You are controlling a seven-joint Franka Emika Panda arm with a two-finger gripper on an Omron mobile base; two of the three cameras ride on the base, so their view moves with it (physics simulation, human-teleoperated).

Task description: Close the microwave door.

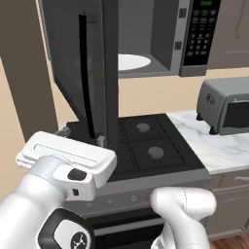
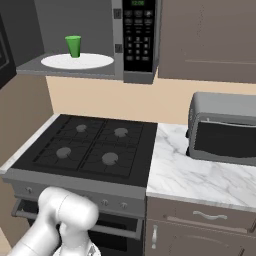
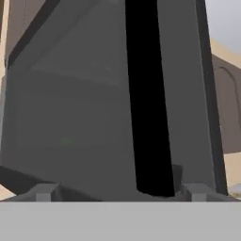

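The microwave door (image 1: 82, 73) stands swung wide open just ahead of the fingers (image 3: 120, 192), its outer face and long black bar handle (image 3: 147, 99) towards them, presumably so a push swings it shut. The fingers are spread wide, holding nothing, one on each side of the handle's lower end. Beyond the door, the open microwave (image 2: 85, 37) holds a white plate (image 2: 77, 61) with a green cup (image 2: 73, 46).

A white marble tabletop (image 2: 200, 175) is seen at 3 o'clock of the black gas stove (image 2: 85, 147), flush against it. A silver toaster oven (image 2: 222, 127) is carried on the tabletop toward its 12 o'clock edge. Inside the microwave cavity, a white turntable plate (image 2: 95, 62) is seen, and a green cup (image 2: 73, 46) is stood upright on it.
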